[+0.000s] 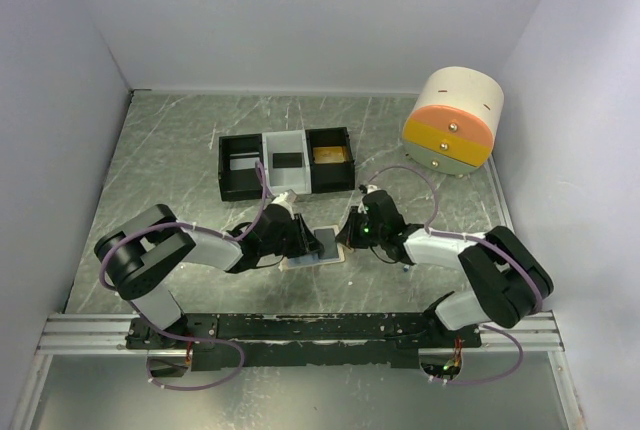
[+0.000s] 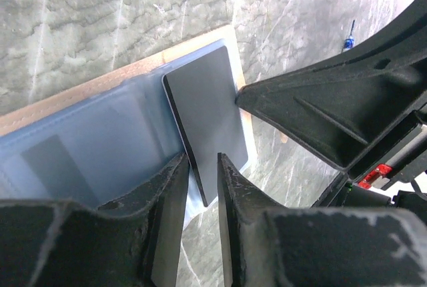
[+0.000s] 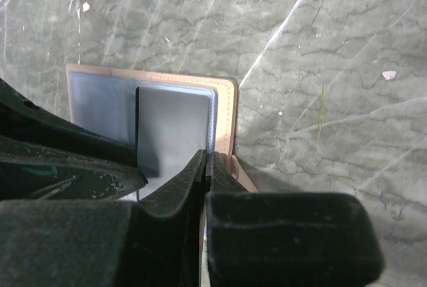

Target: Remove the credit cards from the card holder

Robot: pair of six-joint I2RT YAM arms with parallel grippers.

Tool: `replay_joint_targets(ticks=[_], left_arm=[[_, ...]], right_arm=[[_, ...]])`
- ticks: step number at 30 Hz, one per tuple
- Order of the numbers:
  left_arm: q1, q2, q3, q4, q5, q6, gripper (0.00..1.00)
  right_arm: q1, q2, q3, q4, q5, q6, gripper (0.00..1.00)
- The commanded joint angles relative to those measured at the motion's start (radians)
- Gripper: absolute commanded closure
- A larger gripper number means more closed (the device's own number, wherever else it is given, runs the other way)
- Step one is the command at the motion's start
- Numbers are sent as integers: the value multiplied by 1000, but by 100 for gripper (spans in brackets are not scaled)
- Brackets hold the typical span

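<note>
**Surface.** Table [image 1: 170, 150]: grey stone-look top with pale veins. It is enclosed by plain white walls [image 1: 300, 20] at the left, back and right. A metal rail [image 1: 300, 330] along the near edge carries both arm bases.

**Back of table.** Tray [image 1: 222, 165]: three compartments, black, white and black, with a tan item in the right one. Round drum [image 1: 455, 122]: cream top with orange, yellow and grey fronts, in the back right corner.

**Card holder** [image 1: 325, 247]: lies open and flat at centre front, between the two grippers and apart from the tray. It has a tan stitched rim and a pale blue inside.

**Card** [image 2: 207, 113]: plain dark grey face, on the holder's right half, reaching close to the tan rim.

**Left gripper** [image 2: 201, 163]: jaws narrowly parted, one on each side of the card's near corner. A gap shows between the pads and the card.

**Right gripper** [image 3: 205, 157]: jaws closed on the holder's rim. The tip sits at the card's edge, by the holder's rim.

**Margins.** Bare table shows behind the holder and on both sides.
</note>
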Motion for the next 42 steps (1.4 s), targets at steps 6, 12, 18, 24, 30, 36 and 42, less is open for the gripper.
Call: replay_joint_targets(ticks=[6, 12, 18, 24, 30, 36, 42], left_arm=[[-6, -11, 6, 95, -19, -22, 75], [-6, -15, -13, 110, 3, -15, 88], [-7, -85, -41, 23, -20, 11, 89], [-4, -106, -30, -44, -31, 47, 89], [-4, -93, -17, -72, -25, 45, 87], [-4, -91, -4, -89, -28, 53, 86], [-3, -85, 0, -78, -16, 48, 86]], right_arm=[[12, -8, -59, -130, -45, 10, 100], [11, 11, -51, -146, -13, 10, 100], [11, 18, -45, -156, 10, 11, 100], [12, 29, -43, -145, -2, 8, 100], [11, 18, -37, -154, -2, 0, 100], [11, -44, -12, -138, -76, -30, 96], [12, -77, 37, -143, -153, -57, 91]])
